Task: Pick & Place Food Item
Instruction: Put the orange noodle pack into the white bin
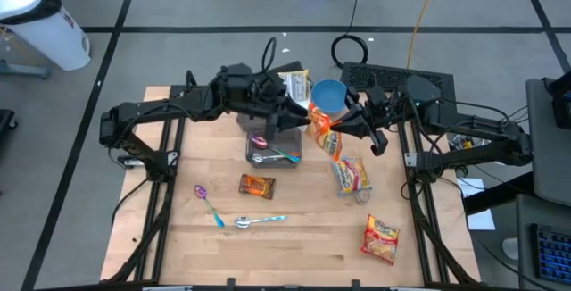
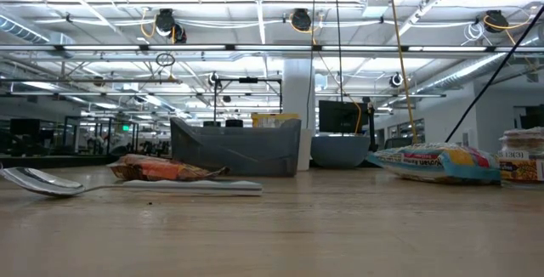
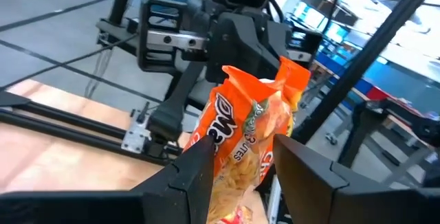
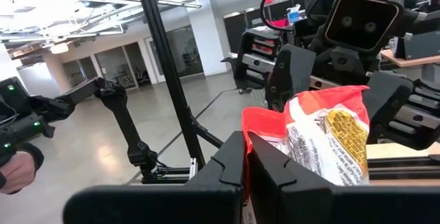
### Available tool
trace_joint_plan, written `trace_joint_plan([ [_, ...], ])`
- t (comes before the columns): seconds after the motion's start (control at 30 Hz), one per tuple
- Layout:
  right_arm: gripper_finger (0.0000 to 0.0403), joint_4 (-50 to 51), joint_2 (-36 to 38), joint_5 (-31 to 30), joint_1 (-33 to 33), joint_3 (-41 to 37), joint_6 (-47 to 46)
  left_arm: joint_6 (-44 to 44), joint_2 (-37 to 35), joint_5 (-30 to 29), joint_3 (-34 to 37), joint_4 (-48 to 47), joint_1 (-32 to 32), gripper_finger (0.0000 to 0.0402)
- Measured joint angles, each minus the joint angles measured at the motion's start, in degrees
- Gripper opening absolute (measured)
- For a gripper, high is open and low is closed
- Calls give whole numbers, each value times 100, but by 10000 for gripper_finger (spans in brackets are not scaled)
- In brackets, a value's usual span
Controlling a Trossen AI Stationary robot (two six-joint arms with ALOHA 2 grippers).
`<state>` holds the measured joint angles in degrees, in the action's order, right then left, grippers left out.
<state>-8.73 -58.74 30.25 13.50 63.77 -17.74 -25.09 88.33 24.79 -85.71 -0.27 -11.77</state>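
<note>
1. An orange snack bag (image 1: 323, 134) hangs in the air above the table's far middle, held by the right arm alone, just beside a dark grey bin (image 1: 274, 146) and a blue bowl (image 1: 328, 95).
2. Left gripper (image 1: 302, 123): comes in from the left over the bin. In its wrist view the two dark fingers (image 3: 196, 172) sit partly apart, one on each side of the orange bag (image 3: 247, 141), not yet closed on its body.
3. Right gripper (image 1: 342, 128): comes in from the right, jaws pressed tight together on the bag's red-and-white end (image 4: 309, 135), which sticks up past its fingers (image 4: 230, 159).
4. The bin holds a spoon with a pink bowl (image 1: 260, 141) and a metal spoon with a teal handle (image 1: 272, 156).
5. On the wooden table (image 1: 303, 246): small brown-orange packet (image 1: 256, 186) near the middle; purple-bowled spoon (image 1: 208, 203); metal spoon with pale blue handle (image 1: 259, 221); yellow noodle packet (image 1: 351, 175) right of centre; another snack bag (image 1: 381, 238) near the front right.
6. Low view: spoon (image 2: 51, 183) in the foreground, grey bin (image 2: 234, 147) behind it, a packet (image 2: 438, 162) lying to the right.
</note>
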Motion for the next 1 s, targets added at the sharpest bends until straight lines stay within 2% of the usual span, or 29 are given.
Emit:
trace_joint_plan([
  [0.2,0,17,-6,-45,2,0,0,36,-1,-397,0,20,26,139],
  [0.53,0,-3,-25,-16,0,0,0,253,-1,-461,0,2,20,9],
  [1.0,0,-4,-59,-46,0,0,0,289,-1,-587,0,3,22,4],
])
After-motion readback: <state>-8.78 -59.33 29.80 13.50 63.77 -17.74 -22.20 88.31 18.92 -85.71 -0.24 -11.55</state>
